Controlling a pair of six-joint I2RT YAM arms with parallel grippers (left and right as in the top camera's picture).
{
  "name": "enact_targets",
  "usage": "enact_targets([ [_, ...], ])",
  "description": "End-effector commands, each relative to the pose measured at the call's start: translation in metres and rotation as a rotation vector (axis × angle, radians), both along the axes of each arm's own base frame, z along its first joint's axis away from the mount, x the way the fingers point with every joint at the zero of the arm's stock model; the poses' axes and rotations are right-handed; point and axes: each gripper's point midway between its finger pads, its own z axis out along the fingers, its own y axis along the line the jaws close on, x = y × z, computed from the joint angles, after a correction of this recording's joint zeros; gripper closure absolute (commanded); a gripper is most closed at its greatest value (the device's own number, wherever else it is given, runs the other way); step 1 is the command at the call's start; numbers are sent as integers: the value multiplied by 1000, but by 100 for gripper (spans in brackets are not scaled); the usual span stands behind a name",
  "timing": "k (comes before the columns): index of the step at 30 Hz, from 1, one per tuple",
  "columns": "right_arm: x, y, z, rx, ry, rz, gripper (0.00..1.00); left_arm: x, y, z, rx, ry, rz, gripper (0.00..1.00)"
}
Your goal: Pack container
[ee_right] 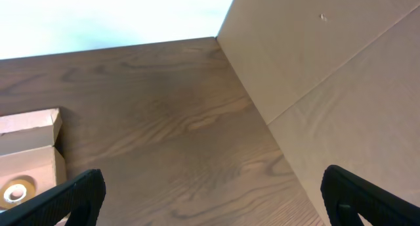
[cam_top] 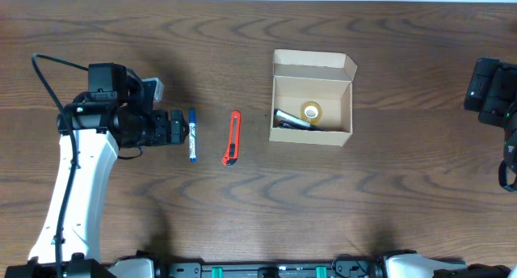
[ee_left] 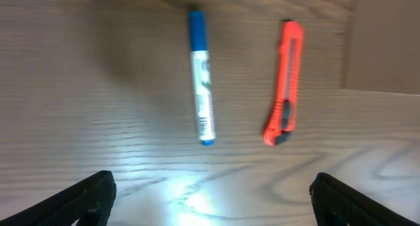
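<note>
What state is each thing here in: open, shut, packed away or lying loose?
box: open, flap up
tape: packed in the box
dark pen: packed in the box
marker: capped, loose on the table
knife: loose on the table, no blade showing
left fingers: open, empty
right fingers: open, empty

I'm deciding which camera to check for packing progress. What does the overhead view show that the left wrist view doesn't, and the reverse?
Overhead only: the inside of the open tan cardboard box, holding a yellowish roll of tape and a dark pen. Left wrist only: the left gripper close up, its black fingers spread wide with nothing between them. Both: the white marker with a blue cap and the orange utility knife, lying side by side, apart, on the brown wooden table. The wrist view catches only a tan edge, likely the box's outside.
</note>
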Motion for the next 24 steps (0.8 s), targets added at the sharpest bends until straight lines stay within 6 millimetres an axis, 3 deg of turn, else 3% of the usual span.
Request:
enact_targets([
  [1,-1,-3,0,0,-3,-20,1,-3,12,-8,105,24,39,4],
  [6,-1,-3,0,0,-3,-20,1,-3,4,-9,246,16,6,4],
  [16,-1,-3,0,0,-3,-20,1,9,-52,0,322,-105,-143,5],
  [24,-1,-3,0,0,-3,-20,1,7,-72,-39,315,6,-183,5],
])
